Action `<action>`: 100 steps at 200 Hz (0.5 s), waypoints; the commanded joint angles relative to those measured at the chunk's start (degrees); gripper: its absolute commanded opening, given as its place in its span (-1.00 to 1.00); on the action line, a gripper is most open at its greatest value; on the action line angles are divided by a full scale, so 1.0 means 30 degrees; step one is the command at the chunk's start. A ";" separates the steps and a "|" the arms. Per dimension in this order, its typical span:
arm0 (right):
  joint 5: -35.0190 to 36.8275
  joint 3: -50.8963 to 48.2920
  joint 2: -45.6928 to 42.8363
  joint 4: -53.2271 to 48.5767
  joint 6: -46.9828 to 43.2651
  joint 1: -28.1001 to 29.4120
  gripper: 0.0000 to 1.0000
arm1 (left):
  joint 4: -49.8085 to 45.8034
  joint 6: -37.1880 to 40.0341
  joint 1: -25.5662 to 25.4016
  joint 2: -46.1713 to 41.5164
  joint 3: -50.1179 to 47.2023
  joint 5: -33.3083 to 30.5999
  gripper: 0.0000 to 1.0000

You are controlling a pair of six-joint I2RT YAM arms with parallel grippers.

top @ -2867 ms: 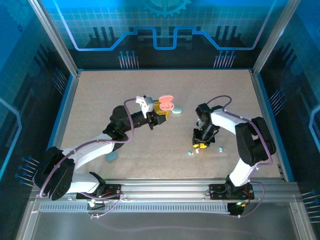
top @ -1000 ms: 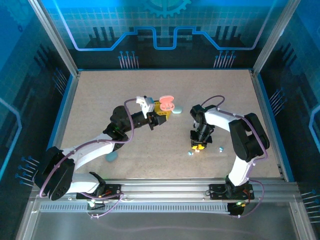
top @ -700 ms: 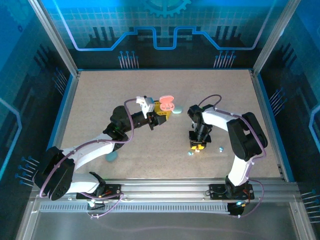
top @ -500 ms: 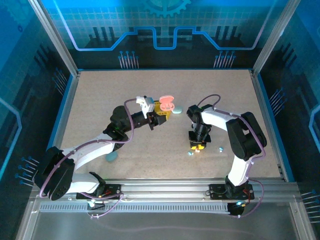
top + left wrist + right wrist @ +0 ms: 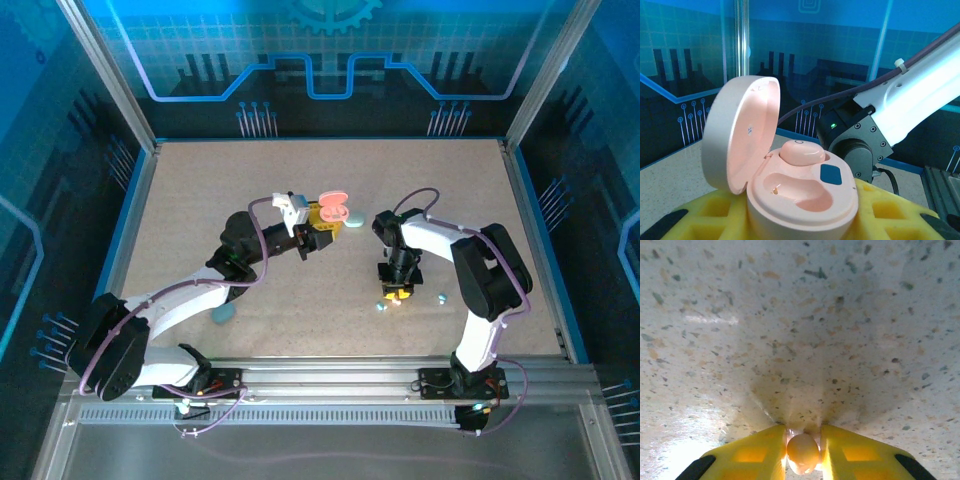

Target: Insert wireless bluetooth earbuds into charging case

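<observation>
Earbud (image 5: pixel 802 452) in grip of right claw (image 5: pixel 802 438); open pink case (image 5: pixel 800 200) (lid up) in grip of left claw (image 5: pixel 320 221).

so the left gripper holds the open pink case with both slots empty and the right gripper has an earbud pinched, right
Not both. The left wrist view shows the pink case, open in the left gripper, with a pink earbud seated in the far slot; just the near slot is empty. The right gripper does pinch a small earbud.
</observation>
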 commanded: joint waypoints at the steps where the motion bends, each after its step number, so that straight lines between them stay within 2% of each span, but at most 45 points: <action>1: 0.0130 0.0177 0.0393 -0.0420 -0.0084 0.0344 -0.50 | 0.0492 -0.0038 -0.0148 -0.0040 0.0181 0.0040 -0.33; 53: -0.0005 0.0202 -0.0066 -0.0494 -0.0089 0.0349 -0.57 | 0.0564 -0.0014 -0.0148 -0.0088 0.0073 -0.0019 -0.34; 80: -0.0544 0.0773 -0.1481 -0.0670 -0.0145 0.0235 -0.59 | 0.0564 0.0067 -0.0134 -0.0018 0.0005 -0.0178 -0.33; 100: -0.1804 0.1726 -0.3098 -0.0784 -0.0293 0.0075 -0.59 | 0.0737 0.0246 -0.0140 0.0189 -0.0180 -0.0463 -0.33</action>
